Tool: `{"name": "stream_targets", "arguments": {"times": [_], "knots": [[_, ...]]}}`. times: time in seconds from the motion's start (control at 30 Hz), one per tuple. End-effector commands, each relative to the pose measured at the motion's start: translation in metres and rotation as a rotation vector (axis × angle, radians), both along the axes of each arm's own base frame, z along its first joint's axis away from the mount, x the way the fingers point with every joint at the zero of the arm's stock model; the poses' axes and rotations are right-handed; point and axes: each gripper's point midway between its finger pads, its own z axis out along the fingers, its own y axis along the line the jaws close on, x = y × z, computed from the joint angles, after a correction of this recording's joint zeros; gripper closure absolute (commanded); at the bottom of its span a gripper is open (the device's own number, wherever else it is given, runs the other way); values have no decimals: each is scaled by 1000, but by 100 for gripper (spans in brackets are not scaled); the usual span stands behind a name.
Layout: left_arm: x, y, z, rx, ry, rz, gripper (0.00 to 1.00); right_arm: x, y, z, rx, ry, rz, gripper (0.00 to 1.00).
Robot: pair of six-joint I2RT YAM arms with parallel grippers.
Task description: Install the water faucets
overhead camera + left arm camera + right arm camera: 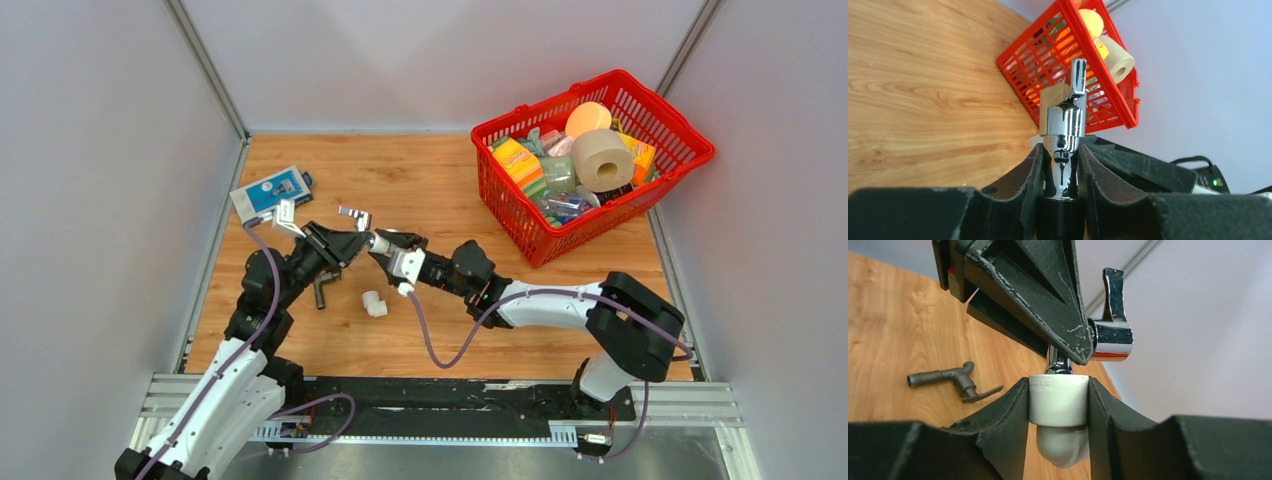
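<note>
We see bright, even light with soft shadows; the chrome faucet (1064,125) shows glare, and wrist-view foregrounds are slightly blurred.

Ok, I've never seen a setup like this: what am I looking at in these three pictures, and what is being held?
Two robot arms are bolted at the near edge of a wooden table. The wide picture looks down from above; the other two come from cameras on each wrist. The left hand grips a chrome faucet; the right hand clasps a white elbow fitting at the faucet's lower end. On the table lie a dark grey faucet, a second white fitting, a blue packet and a red basket of odds and ends.
</note>
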Motion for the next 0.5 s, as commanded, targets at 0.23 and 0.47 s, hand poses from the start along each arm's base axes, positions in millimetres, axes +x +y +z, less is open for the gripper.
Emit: {"name": "stream_targets", "arguments": {"times": [0.23,0.47], "knots": [[-66,-25,119,196,-795,-286,100,-37,-7,19,-32,596,500,100],[-77,-24,96,361,-927,-321,100,-33,-14,43,-3,655,494,74]]}}
